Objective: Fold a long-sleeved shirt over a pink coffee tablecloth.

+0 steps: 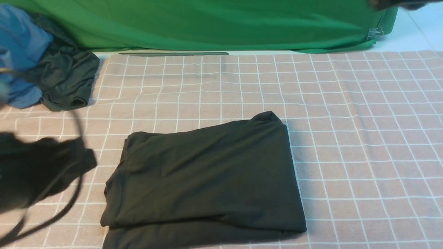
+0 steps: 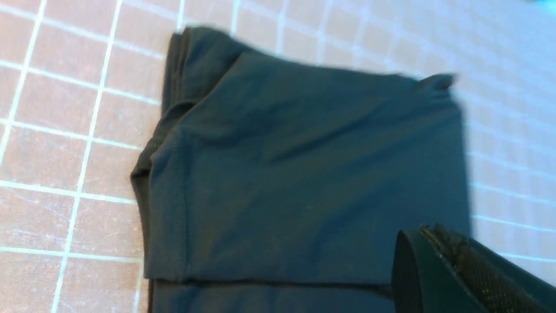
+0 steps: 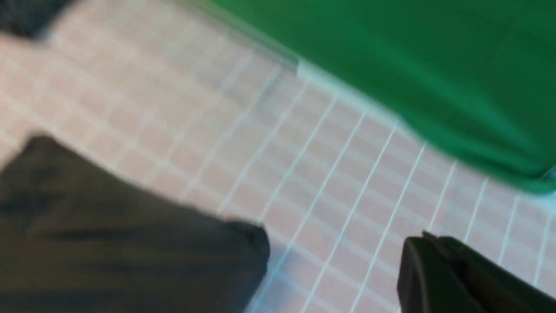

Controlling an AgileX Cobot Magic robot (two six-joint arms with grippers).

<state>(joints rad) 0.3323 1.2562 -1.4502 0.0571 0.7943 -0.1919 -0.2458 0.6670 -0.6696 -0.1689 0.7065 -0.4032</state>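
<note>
Long-sleeved shirt [image 1: 204, 180] lies folded into a compact rectangle on the pink coffee tablecloth [image 1: 363, 138], near the front edge and a bit left of centre. Layers are stacked, with a lower layer peeking out along the near edge. A small corner sticks up at the far right of the fold.

Left tool [image 2: 438, 252]: jaws pressed together, nothing in them, sitting over the shirt's edge in the left wrist view. In the front view the left arm is a blurred dark mass beside the shirt, apart from it. Right tool [image 3: 430, 256]: jaws likewise closed and empty, over bare tablecloth near the green cloth [image 1: 214, 24], well clear of the shirt.

Judgement: folding looks essentially done, and the step in hand is clearing off. To do it well:
- lift both tools straight up before swinging out, so no layer gets dragged
- mind the left arm's loose cable [image 1: 74, 193], which hangs close to the shirt's left edge
- leave the raised corner alone unless neatness matters; a press there risks shifting the stack

Blue garment [image 1: 20, 52] and dark grey-green garment [image 1: 65, 79] sit at far left, not involved.
</note>
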